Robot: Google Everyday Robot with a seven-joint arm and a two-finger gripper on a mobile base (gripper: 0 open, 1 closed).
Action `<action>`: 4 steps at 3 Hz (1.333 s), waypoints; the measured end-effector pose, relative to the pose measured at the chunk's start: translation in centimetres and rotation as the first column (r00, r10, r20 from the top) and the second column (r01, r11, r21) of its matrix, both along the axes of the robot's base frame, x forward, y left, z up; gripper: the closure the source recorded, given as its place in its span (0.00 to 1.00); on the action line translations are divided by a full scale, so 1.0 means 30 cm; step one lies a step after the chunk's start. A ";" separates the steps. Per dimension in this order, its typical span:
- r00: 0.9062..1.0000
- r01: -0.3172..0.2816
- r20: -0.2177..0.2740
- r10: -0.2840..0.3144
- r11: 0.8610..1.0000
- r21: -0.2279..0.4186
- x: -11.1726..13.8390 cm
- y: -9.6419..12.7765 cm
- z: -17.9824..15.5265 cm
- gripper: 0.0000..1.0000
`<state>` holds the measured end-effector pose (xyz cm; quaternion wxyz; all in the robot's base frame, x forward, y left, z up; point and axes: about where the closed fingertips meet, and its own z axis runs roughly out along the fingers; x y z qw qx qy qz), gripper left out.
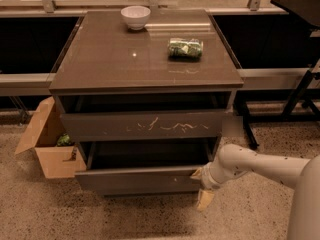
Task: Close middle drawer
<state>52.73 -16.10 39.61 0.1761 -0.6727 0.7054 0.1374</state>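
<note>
The middle drawer [140, 180] is a plain dark grey-brown front with a tiny white speck right of centre. It stands pulled out below the scratched top drawer [145, 125], and its dark inside shows. My gripper [200, 186] is at the drawer front's right end, on a white arm coming from the lower right. Its tan fingers [204, 199] are spread, one by the front's upper right corner and one below it. It holds nothing.
The top drawer is also slightly open. On the cabinet top [110, 59] sit a white bowl [135, 16] and a green can lying on its side. An open cardboard box [47, 144] stands on the floor at the left. A black table leg [300, 91] is at the right.
</note>
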 end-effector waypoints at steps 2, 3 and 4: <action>1.000 0.016 0.015 -0.016 1.000 0.011 0.053 -0.040 0.002 0.00; 0.998 0.043 0.038 -0.044 0.999 0.029 0.173 -0.117 0.010 0.00; 0.997 0.053 0.051 -0.055 0.998 0.035 0.208 -0.150 0.023 0.00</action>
